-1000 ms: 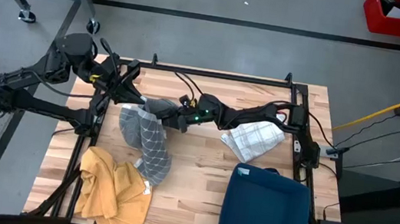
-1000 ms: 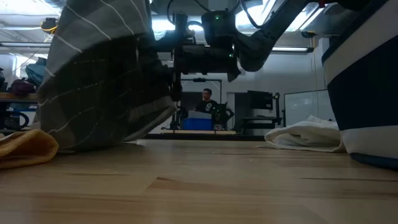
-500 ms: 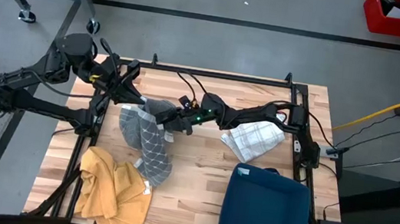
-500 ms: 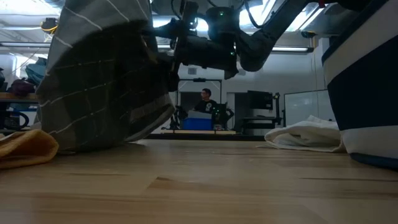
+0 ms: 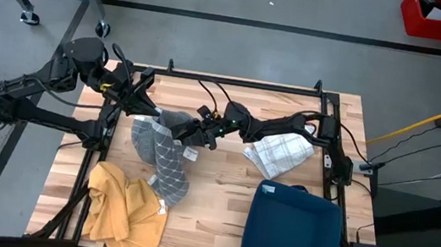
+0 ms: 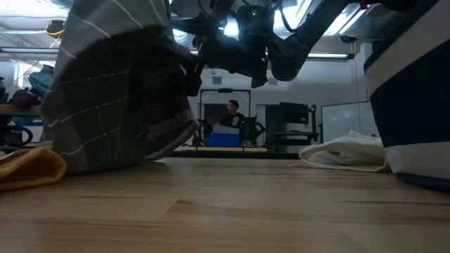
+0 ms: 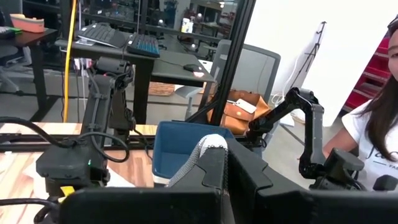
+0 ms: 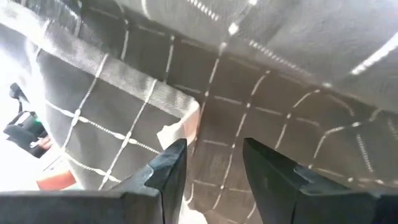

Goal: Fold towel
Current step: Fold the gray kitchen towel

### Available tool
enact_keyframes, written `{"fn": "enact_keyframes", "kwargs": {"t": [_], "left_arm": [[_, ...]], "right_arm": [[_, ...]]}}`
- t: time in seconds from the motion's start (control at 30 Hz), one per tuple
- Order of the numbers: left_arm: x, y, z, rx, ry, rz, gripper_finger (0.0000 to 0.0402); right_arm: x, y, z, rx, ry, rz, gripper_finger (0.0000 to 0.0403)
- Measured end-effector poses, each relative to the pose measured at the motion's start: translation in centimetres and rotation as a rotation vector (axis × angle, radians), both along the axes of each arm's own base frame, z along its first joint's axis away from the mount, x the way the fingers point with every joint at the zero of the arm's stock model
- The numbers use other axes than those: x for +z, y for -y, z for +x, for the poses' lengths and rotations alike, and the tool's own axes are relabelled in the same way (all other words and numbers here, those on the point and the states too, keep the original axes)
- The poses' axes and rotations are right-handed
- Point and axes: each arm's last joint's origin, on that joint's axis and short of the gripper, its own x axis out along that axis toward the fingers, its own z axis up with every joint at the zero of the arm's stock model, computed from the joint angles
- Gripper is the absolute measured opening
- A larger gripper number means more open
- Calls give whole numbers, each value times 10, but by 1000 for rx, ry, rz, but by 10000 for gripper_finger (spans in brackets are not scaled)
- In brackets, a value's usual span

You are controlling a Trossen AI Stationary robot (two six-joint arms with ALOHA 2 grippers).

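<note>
Towel: I see the grey checked towel (image 5: 162, 150) at the middle-left of the table (image 5: 222, 179); its upper part is lifted, and its lower part trails toward 6 o'clock and rests on the wood.
Left hand: my left hand (image 5: 147, 107) is at about 10 o'clock from the table centre, clenched on an upper corner of the towel; in the left wrist view a strip of cloth comes out between the pressed fingers (image 7: 211, 177). I think it holds the corner high so that the cloth hangs free.
Right hand: my right hand (image 5: 190, 137) comes from 3 o'clock to the towel's raised edge. Its fingers (image 8: 168, 171) are parted, with a hem just in front of them. I judge it is lining up to take a second corner; nothing is grasped yet.
Other cloths: a yellow cloth (image 5: 120, 208) lies at 7 o'clock, a white checked cloth (image 5: 280, 155) at 3 o'clock, a blue bin (image 5: 291, 235) at 5 o'clock.
Hard to see: the towel covers the exact contact point from above. In the low view my left hand is out of the frame. I cannot tell which corner the right hand faces.
</note>
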Motion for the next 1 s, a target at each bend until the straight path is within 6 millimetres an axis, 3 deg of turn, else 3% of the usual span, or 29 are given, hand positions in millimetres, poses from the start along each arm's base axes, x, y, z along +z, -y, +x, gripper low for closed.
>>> {"fn": "enact_keyframes", "kwargs": {"t": [0.3,0.63,0.83,1.0], "left_arm": [[0,0,0,0,2,3,0],[0,0,0,1,4,8,0],[0,0,0,1,1,0,0],[0,0,0,1,1,0,0]], "right_arm": [[17,-1,-4,2,186,-29,163],[0,0,0,-21,6,-5,163],[0,9,1,-184,10,-1,163],[0,18,0,-217,8,1,163]]}}
